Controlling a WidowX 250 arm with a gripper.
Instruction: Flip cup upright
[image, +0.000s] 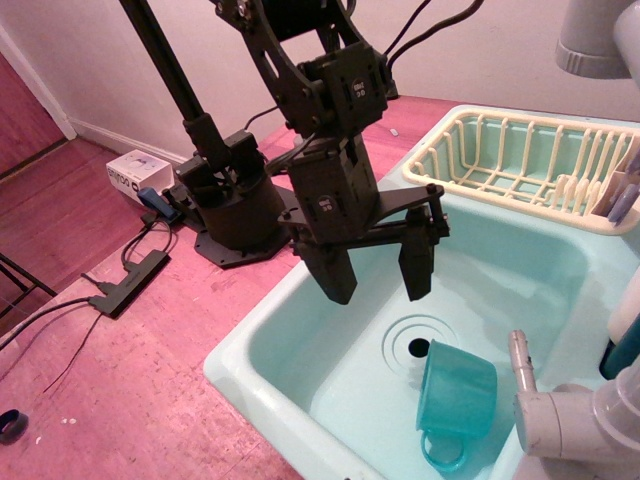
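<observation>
The gripper (378, 272) hangs above the pale mint sink basin (300, 330), with its two dark fingers (416, 262) spread wide apart and nothing between them. The fingertips point down into the basin and do not touch its floor or walls.

The cup (456, 390) is inside the basin, toward the near right part of it, just beside the round drain (418, 346). It is a translucent teal mug, and it seems to lie on its side, with the mouth toward the drain, though the exact tilt is hard to judge. Its round loop handle (444, 452) points to the near edge of the picture. The cup is lower and to the right of the gripper, and the two are apart, with open space between them.

Close to the cup on the right stands a grey faucet (565, 425), and a thin grey lever (520, 362) rises just beside the closed bottom of the cup. These parts crowd the right side of the cup. On the far side of the basin rests a cream dish rack (500, 160), which holds some items at its right end that are too unclear to name.

The basin sits in a reddish-pink counter (150, 380). The black base of the arm (235, 215) stands on this counter to the left of the basin. Near it lie a black power strip (130, 282) with cables and a small white box (138, 172).
</observation>
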